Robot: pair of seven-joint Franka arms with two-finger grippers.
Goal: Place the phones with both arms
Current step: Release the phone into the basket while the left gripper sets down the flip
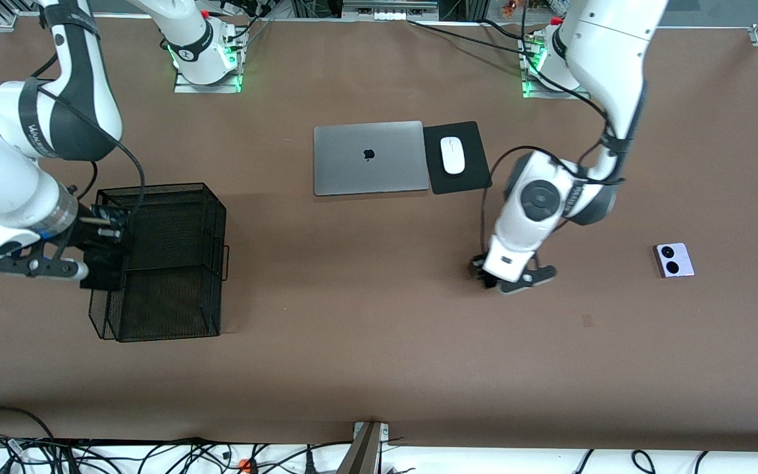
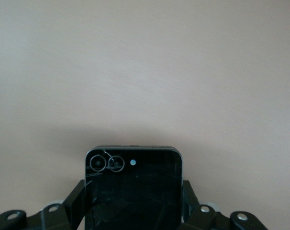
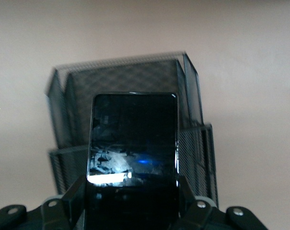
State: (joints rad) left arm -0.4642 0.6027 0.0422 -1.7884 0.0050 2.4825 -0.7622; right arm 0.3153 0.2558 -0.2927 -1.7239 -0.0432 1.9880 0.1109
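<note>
Right gripper (image 1: 99, 260) clamped on long black phone (image 3: 133, 143), over mesh basket (image 1: 175, 263) edge at right arm's end | laptop (image 1: 369, 158), mouse (image 1: 453, 155) on pad (image 1: 468, 178) mid-table | left gripper (image 1: 494, 280) low, clenched on small black phone (image 2: 133, 189) | lilac phone (image 1: 674, 259) flat on table (image 1: 379, 368) toward left arm's end

I see a black mesh basket (image 1: 168, 263) on the brown table (image 1: 379, 368), a silver laptop (image 1: 369, 158) with a black apple logo, and a white mouse (image 1: 453, 155) on a black mouse pad (image 1: 478, 174). One small phone (image 1: 674, 259) is lilac-white with two black circles. The squarish phone (image 2: 133, 191) in my left wrist view is glossy black with silver-ringed lenses, and the long phone (image 3: 134, 143) in my right wrist view is black with a blue glint.
</note>
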